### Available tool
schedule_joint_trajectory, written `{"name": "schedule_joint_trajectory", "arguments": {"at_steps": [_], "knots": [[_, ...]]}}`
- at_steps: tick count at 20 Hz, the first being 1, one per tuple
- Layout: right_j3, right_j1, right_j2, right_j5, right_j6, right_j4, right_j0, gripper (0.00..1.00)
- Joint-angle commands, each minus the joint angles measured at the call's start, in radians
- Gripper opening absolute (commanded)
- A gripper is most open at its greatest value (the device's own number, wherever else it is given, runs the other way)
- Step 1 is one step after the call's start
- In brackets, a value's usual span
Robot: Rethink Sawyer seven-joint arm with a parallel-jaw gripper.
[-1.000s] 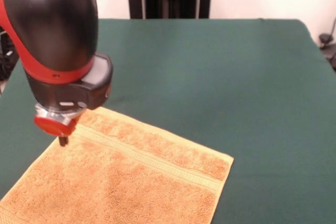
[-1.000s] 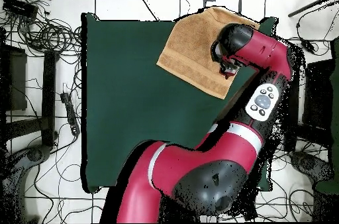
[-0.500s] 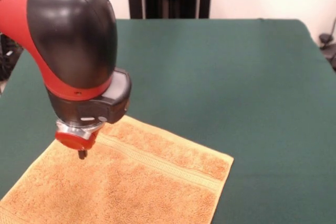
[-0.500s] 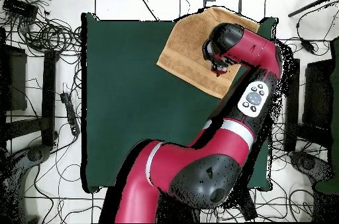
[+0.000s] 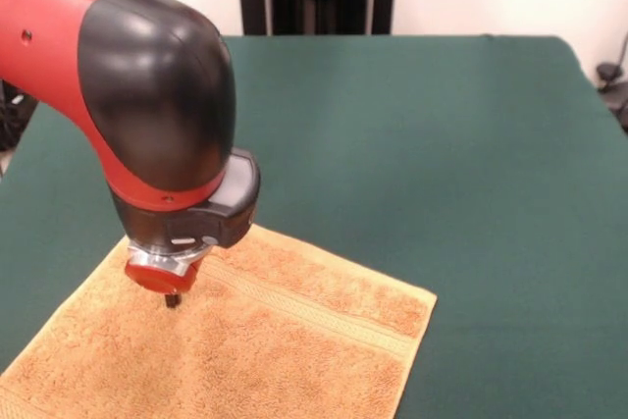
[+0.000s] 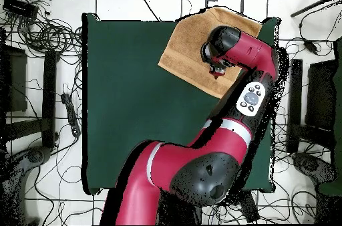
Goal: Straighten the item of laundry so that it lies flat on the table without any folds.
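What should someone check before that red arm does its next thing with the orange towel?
1. Towel lies flat, no folds in the part shown: ok.
2. Towel's near end, cut off by the front view's edge: cannot tell.
3. Tool is over the towel, near the stripe band: ok.
4. Tool touching the cloth or just above it: cannot tell.
5. Tool open or shut: cannot tell.
6. Towel sits at a corner of the table; whether it overhangs: cannot tell.

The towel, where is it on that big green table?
In the front view the towel lies at the table's near left corner, under the end effector. In the overhead view it sits at the top right corner.
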Motion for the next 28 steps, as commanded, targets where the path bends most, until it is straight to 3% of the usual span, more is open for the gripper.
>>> {"name": "schedule_joint_trajectory", "arguments": {"at_steps": [1, 14, 24, 28], "knots": [[-0.014, 0.078, 0.102, -0.087, 0.283, 0.065, 0.016, 1.00], [0.005, 0.122, 0.110, -0.150, 0.254, 0.054, 0.007, 1.00], [0.322, 0.027, 0.120, -0.180, 0.229, -0.018, 0.078, 1.00], [0.366, 0.018, 0.104, -0.166, 0.225, -0.021, 0.091, 1.00]]}}
